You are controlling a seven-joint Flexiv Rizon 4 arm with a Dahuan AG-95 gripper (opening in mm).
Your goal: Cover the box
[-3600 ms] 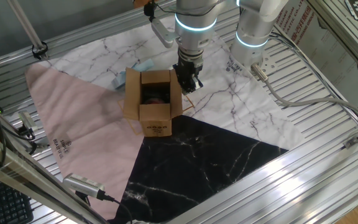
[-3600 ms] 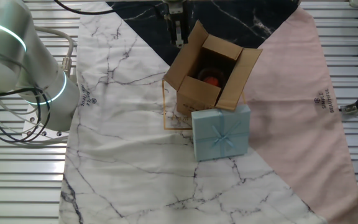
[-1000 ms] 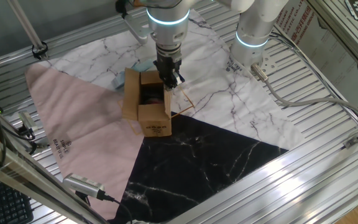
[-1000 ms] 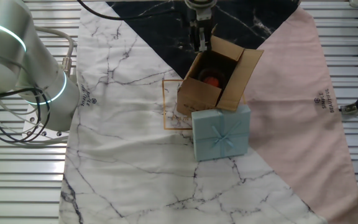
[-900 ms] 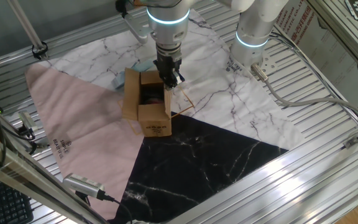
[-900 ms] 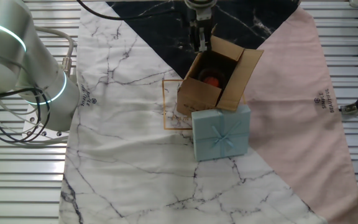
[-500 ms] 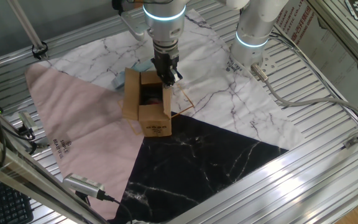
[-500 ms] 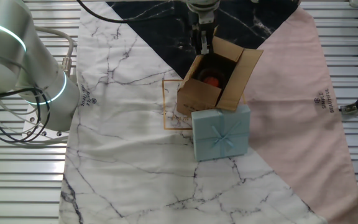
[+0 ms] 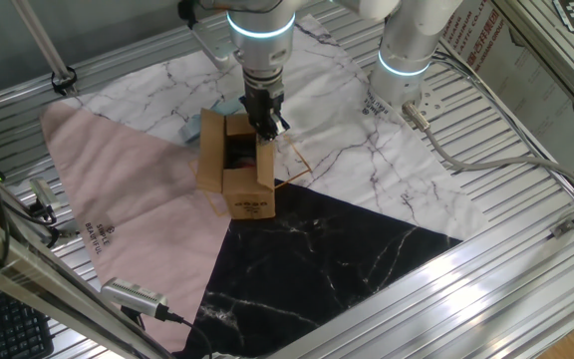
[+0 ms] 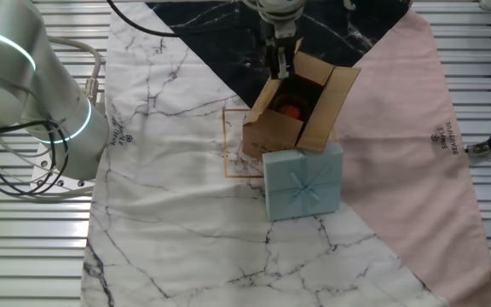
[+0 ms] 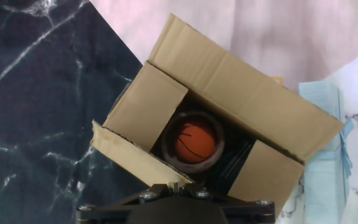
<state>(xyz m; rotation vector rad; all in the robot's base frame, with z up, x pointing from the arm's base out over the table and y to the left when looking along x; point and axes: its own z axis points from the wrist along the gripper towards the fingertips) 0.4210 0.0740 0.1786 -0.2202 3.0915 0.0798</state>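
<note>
The box is a small brown cardboard carton standing where the pink, black and white cloths meet. Its top is open, with the far and side flaps spread out. In the hand view an orange ball lies in a dark cup inside the box. My gripper is shut, its fingertips against the flap on its own side, which stands nearly upright over the opening. From the other side, the gripper touches the box's top edge. The hand view has only the gripper's tips at the bottom edge.
A light blue gift box with a ribbon stands right against the carton; only a sliver of that gift box shows behind the carton in one fixed view. The arm's white base stands at the back right. Metal frame rails surround the cloths.
The gripper has slid sideways toward the box, pushing the near flap up from lying spread out to nearly upright over the opening. The box itself has stayed put.
</note>
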